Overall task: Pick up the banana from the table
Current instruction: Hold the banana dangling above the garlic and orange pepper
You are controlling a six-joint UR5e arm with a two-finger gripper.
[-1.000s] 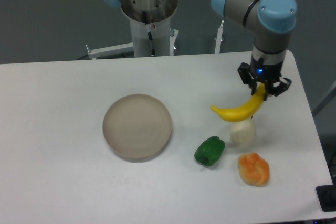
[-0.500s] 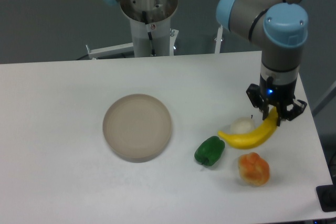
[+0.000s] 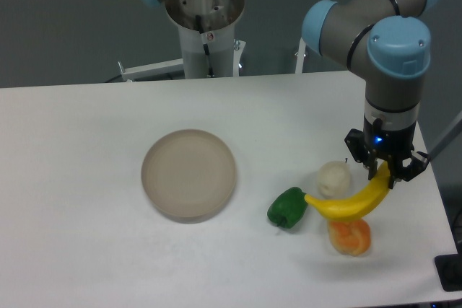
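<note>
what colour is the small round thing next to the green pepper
The small round thing is off-white, seen in the fixed camera view.

Bright yellow, smooth, curved banana (image 3: 351, 201) with tapered ends; upper right end pinched in the gripper (image 3: 383, 172), body sweeping down and left, ends turned upward. Hanging above the flat, matte white table (image 3: 86, 178) near its right edge, apparently clear of the surface.

Round beige plate (image 3: 188, 174) left of center (nothing on it). Green pepper (image 3: 287, 207) to its right, white ball-like item (image 3: 334, 178) just beyond, lumpy orange fruit (image 3: 349, 239) nearest the front edge.
</note>
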